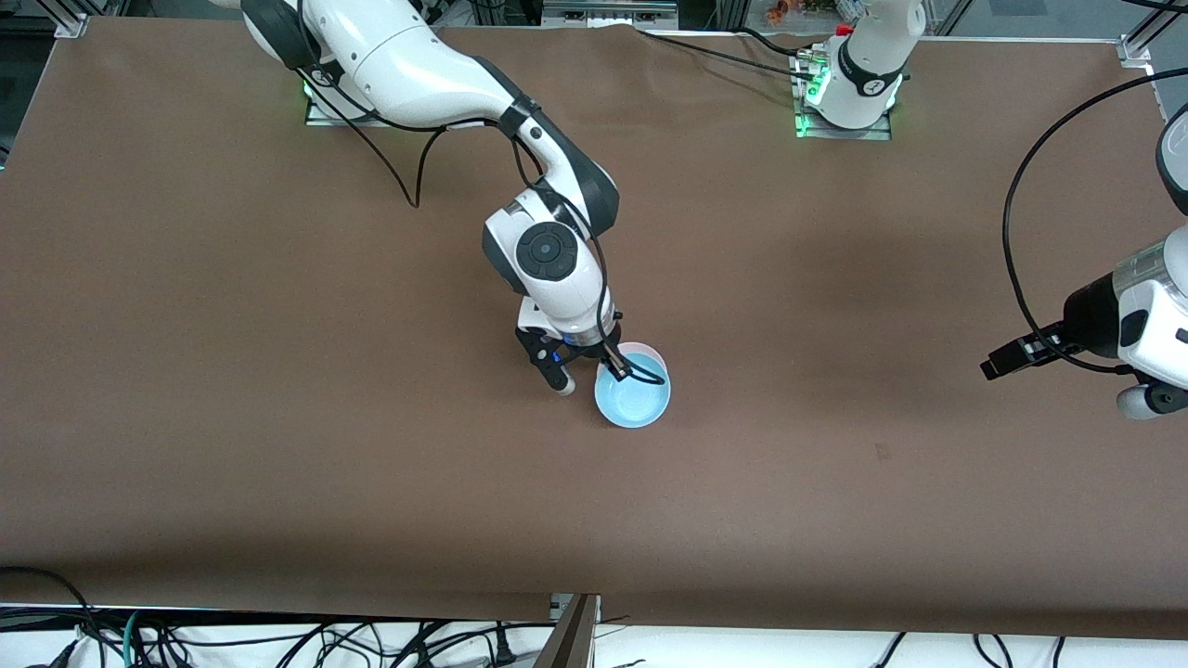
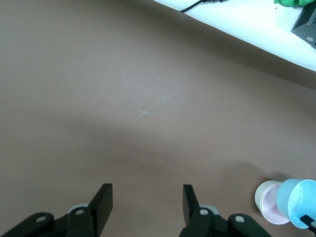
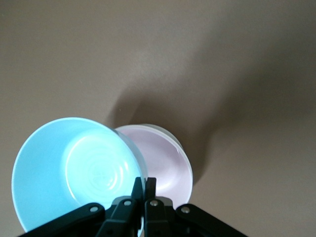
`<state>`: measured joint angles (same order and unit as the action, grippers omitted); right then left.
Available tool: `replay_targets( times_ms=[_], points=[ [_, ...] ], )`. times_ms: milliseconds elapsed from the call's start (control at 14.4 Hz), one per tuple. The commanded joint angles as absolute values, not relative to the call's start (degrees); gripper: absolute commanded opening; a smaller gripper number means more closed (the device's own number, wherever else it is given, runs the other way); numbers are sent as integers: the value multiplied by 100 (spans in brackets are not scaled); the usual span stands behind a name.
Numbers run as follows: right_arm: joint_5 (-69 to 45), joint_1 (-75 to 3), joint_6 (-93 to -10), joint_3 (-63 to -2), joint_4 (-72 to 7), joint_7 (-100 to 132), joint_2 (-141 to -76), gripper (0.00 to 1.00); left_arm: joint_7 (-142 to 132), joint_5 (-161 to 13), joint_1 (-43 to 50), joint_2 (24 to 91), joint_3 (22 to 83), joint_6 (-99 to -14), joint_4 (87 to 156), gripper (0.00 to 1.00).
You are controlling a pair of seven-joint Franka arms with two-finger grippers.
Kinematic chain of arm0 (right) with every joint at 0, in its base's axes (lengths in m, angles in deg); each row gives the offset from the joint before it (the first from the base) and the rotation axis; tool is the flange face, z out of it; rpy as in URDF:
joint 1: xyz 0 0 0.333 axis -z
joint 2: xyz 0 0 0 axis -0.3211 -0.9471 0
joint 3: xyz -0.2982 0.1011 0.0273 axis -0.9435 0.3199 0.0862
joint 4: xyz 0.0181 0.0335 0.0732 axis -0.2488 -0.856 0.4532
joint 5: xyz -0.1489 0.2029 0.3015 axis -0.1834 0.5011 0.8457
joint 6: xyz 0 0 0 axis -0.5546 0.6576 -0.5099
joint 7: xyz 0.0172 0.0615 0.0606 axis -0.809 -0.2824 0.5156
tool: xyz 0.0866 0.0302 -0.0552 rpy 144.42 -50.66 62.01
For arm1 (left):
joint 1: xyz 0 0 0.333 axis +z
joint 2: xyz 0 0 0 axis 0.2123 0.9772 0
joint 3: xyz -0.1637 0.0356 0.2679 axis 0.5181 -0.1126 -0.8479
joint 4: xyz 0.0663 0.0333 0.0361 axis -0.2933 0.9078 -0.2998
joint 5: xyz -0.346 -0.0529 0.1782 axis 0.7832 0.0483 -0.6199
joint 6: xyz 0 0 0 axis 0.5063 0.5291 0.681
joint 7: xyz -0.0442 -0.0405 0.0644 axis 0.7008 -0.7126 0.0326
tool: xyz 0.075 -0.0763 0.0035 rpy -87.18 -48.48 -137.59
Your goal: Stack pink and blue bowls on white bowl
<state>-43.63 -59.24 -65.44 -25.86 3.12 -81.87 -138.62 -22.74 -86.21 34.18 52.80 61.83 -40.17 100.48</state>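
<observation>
My right gripper [image 1: 614, 367] [image 3: 144, 183] is shut on the rim of the light blue bowl [image 1: 632, 399] [image 3: 74, 168] and holds it tilted, partly over the pink bowl [image 1: 644, 352] [image 3: 165, 163]. The pink bowl sits nested in the white bowl [image 2: 262, 189], whose rim [image 3: 160, 129] shows just outside the pink one. The stack stands near the middle of the table. In the left wrist view the blue bowl [image 2: 297, 201] leans over the pink bowl [image 2: 271, 206]. My left gripper [image 1: 1002, 362] [image 2: 146, 198] waits open over bare table toward the left arm's end.
The brown table top [image 1: 278, 417] spreads wide around the stack. A loose black cable [image 1: 1016, 241] loops by the left arm. The table's edge nearest the front camera [image 1: 371, 614] has cables below it.
</observation>
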Motion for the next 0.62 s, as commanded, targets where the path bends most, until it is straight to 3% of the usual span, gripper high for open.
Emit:
replay_targets(
  times_ms=[0, 554],
  points=[
    [-4443, -6030, -6408, -2627, 319, -8390, -13840, 0, -2095, -8513, 3485, 5100, 6185, -3981, 10217, 66],
    [-4470, -6144, -6400, -2644, 108, -8399, -13831, 0, -1305, -8714, 3652, 4899, 6167, -4147, 10542, 66]
  ],
)
